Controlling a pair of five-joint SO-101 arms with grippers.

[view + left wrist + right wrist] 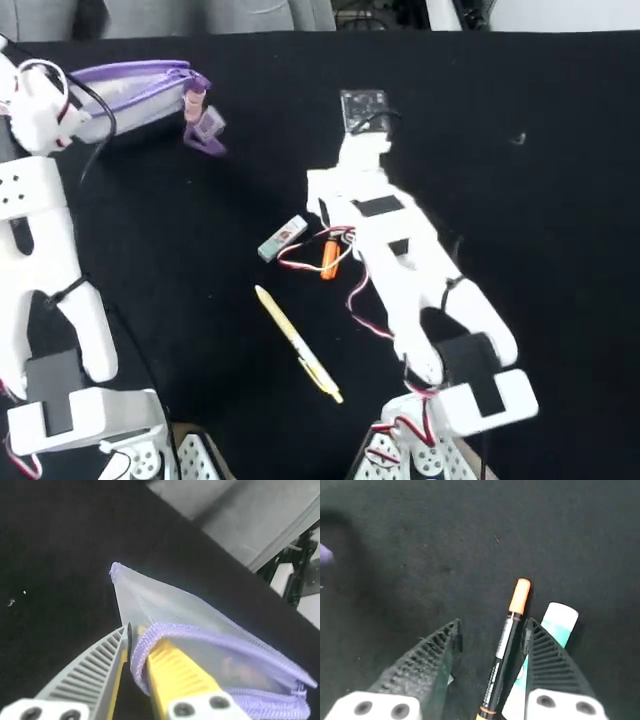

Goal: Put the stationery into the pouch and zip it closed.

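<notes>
Roughly, left to right across the black counter [520, 200].

Far left, back edge: the left tool [134, 645] is clenched on the purple mesh pouch [140, 85]. The wrist view shows a grey finger and a yellow finger pinching the zip edge. The pouch stretches from the tool toward the middle of the counter. A small purple tag [207, 128] hangs at its free end.

Centre, nearer the arm bases: a yellow pen [297, 343] lies flat on the counter at a slant, apart from everything else.

Just behind it: a small teal-and-white eraser [282, 238], also flat on the counter.

Just beside the eraser: an orange pen [329, 258], lying under the right arm's wrist.

The right tool [492, 630] is released, with its jaws partly open. It points down at the counter and straddles the orange pen without gripping it. The pen sits closer to one finger, and the eraser lies just outside that same finger, partly hidden by it.

All three stationery pieces are out on the counter, well apart from the pouch.
</notes>
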